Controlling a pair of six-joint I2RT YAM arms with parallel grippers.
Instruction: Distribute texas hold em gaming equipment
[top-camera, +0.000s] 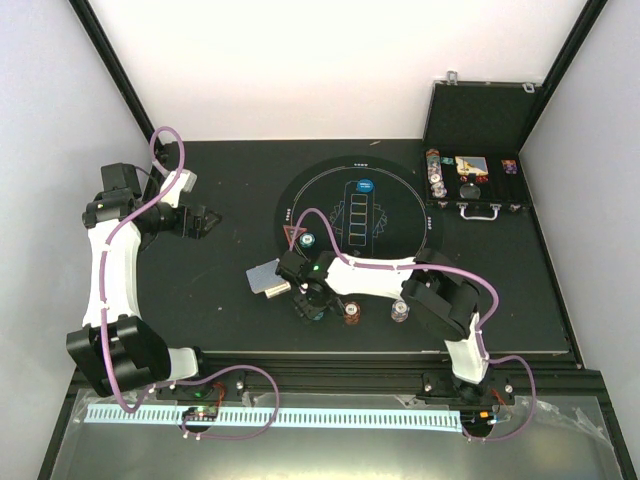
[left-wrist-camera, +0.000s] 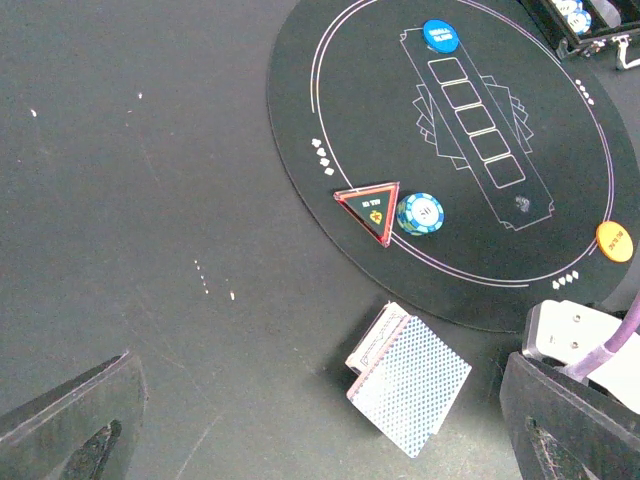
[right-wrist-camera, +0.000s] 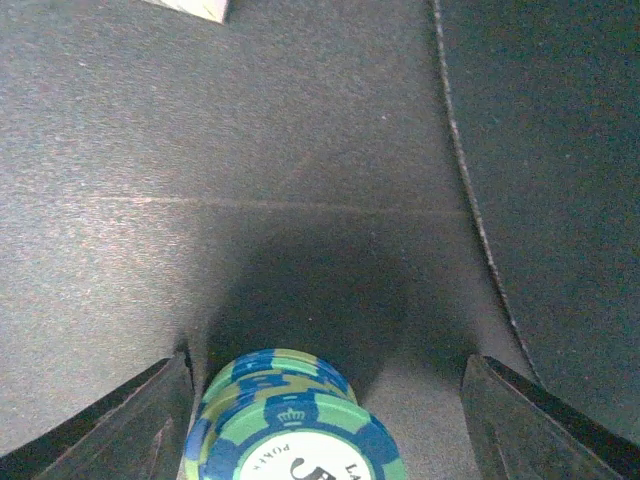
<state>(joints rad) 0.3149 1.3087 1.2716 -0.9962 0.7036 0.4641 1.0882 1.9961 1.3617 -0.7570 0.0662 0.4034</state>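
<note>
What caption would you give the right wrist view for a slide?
Open right claw straddling a green-blue chip stack on the table, beside the mat.

The white-and-black left arm rose from its base at the near edge of the black desk and bent rightward, its black left gripper hanging above the surface with fingers spread wide apart. The matching right arm reached leftward from a folded elbow, its black right gripper pointed down close to the desk, fingers well parted.
</note>
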